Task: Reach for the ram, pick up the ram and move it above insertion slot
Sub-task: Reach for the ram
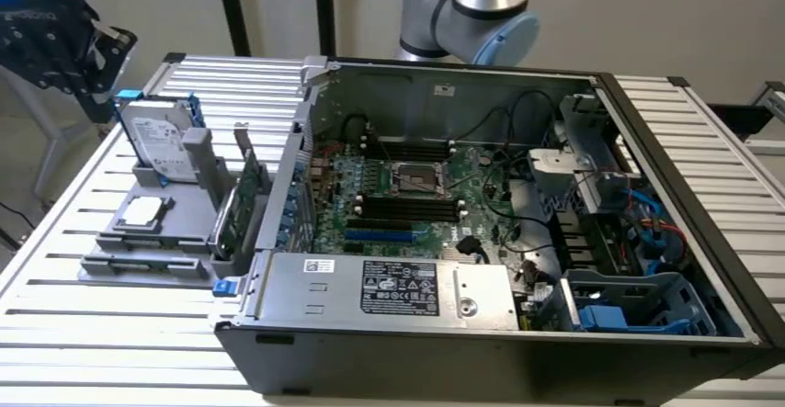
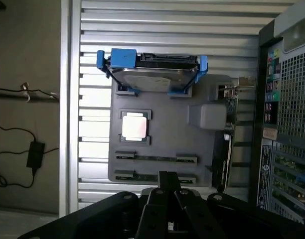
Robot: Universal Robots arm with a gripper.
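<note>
Wrist view | gripper (image 2: 168, 180) closed, empty, near ram (image 2: 155, 158) in holder (image 2: 177, 137) | risk: if I descend with jaws shut, they strike ram, chipping it.

**Counter** (image 1: 73, 333): ribbed slats of pale, satin-bright metal. **Holder** (image 1: 147, 242), at 9 o'clock of the computer case in the exterior view: matt grey plastic. **Hard drive** (image 2: 152, 77): smooth, shiny metal shell, set in a glossy blue plastic carrier (image 2: 123, 57). **Processor** (image 2: 134, 125): polished metal lid. **Computer case** (image 1: 491, 370): dark matt outer walls, bare grey sheet metal inside. **Power supply** (image 1: 307, 292): dull sheet metal with 2 printed labels. **Hand** (image 2: 167, 178): matt black.
</note>
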